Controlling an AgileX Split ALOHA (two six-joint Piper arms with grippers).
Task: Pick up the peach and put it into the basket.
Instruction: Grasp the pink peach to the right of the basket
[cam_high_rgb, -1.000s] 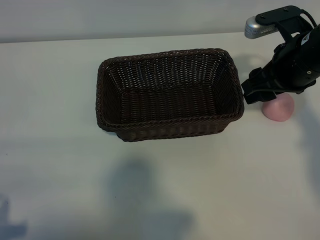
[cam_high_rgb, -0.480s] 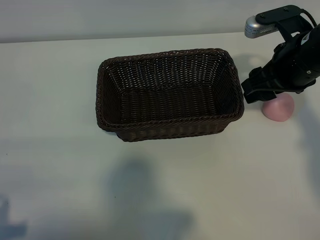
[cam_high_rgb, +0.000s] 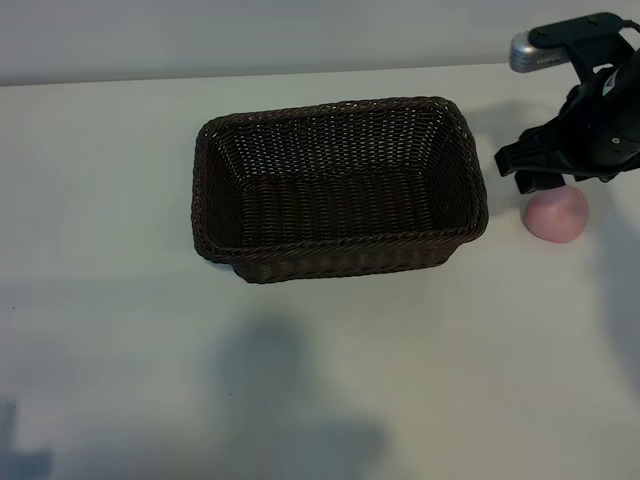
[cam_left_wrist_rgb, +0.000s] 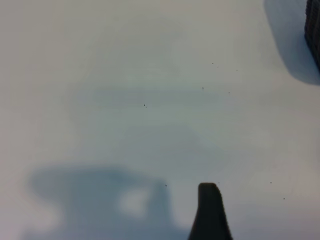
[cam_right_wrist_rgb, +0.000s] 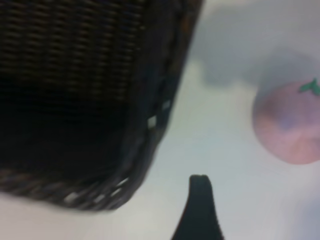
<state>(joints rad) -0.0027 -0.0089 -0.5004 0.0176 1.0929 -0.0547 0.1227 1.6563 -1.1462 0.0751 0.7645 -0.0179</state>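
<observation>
A large rectangular dark brown wicker basket with rounded corners, a braided rim and sloping sides sits upright and empty. A small, smooth, pale pink peach with a green bit on top rests just beside the basket's right end, not touching it.

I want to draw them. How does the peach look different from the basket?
The peach is small, round, smooth and pale pink; the basket is big, rectangular, woven and dark brown. The peach is a solid ball with a green bit on top; the basket is hollow, with nothing inside. Both sit on the white table, side by side.
</observation>
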